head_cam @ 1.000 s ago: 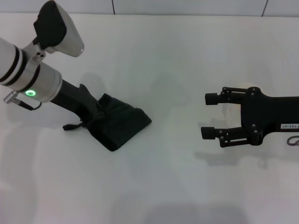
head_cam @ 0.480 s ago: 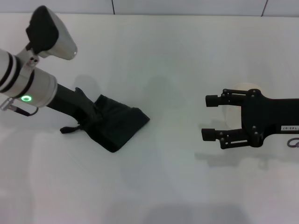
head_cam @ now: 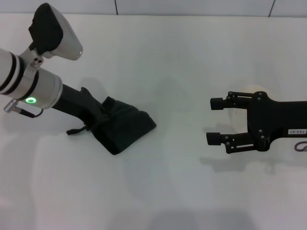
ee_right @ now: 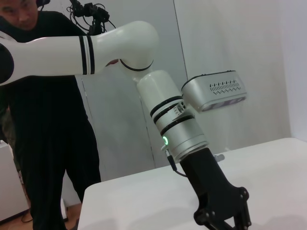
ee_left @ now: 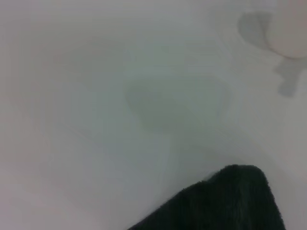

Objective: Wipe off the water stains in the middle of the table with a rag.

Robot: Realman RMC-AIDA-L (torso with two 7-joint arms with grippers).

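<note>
Rag (head_cam: 123,130) on table (head_cam: 163,57), under left pincer (head_cam: 98,122) clamping it; right pincer (head_cam: 214,120) wide open, empty.

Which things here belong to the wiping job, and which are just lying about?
Job: rag, held by left gripper; table. No stain plainly visible.
Lying about: white cup; idle right gripper beside it, jaws open.

one rag (head_cam: 122,130), two pincers, one cup (head_cam: 242,111)

Bare table (head_cam: 177,62) between rag (head_cam: 122,129) and right end effector (head_cam: 214,120).
</note>
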